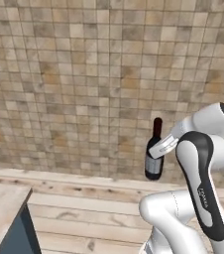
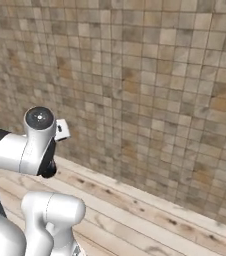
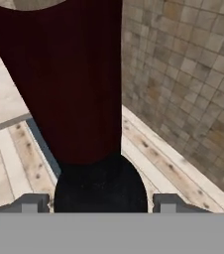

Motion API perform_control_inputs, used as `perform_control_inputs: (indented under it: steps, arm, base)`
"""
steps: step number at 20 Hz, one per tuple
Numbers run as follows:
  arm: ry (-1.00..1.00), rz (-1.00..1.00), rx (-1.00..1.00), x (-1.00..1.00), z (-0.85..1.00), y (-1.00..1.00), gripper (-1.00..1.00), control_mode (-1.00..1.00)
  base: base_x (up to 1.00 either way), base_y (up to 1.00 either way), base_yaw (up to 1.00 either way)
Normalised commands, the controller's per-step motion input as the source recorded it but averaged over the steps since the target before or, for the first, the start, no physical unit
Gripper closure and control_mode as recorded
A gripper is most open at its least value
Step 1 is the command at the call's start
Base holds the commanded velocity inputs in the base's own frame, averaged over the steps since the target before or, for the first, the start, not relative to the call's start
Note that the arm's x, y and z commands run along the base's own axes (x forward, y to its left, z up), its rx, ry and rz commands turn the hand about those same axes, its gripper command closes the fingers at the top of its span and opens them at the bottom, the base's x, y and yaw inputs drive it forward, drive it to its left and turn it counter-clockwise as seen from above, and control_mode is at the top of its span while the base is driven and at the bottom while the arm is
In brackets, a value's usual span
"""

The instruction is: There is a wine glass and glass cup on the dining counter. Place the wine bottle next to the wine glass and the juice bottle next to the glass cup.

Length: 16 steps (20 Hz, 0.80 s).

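The white arm rises from the lower right of the left base view, its elbow bent and the forearm reaching left toward the tiled wall [image 1: 84, 74]. The pincer [image 1: 162, 147] grips the wine bottle [image 1: 154, 150] at its shoulder, holding it upright in the air, well above the wooden floor [image 1: 84, 213]. In the hand view the pincer's fingers [image 3: 33, 203] stand at either side of the bottle's dark body, with its dark red neck running up the frame. On the black elbow cover a line of white lettering runs lengthwise; it looks like the maker's name but is too small to read for sure. The bottle's greyish label shows no readable writing. A beige counter [image 1: 0, 208] corner with a dark blue side sits at the near left.
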Motion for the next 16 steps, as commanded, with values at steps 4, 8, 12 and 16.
perform_control_inputs:
  steps: [4,8,12,16]
  arm:
    - [0.00,0.00,0.00,0.00,0.00,0.00,1.00,1.00]
    - [0.00,0.00,0.00,0.00,0.00,0.00,1.00,1.00]
    - [0.00,0.00,0.00,0.00,0.00,0.00,1.00,1.00]
    - [0.00,0.00,0.00,0.00,0.00,0.00,1.00,1.00]
  base:
    - [0.72,-0.22,0.16]
    - [0.70,-0.23,0.18]
    - [0.63,-0.20,0.31]
    - [0.52,-0.08,0.52]
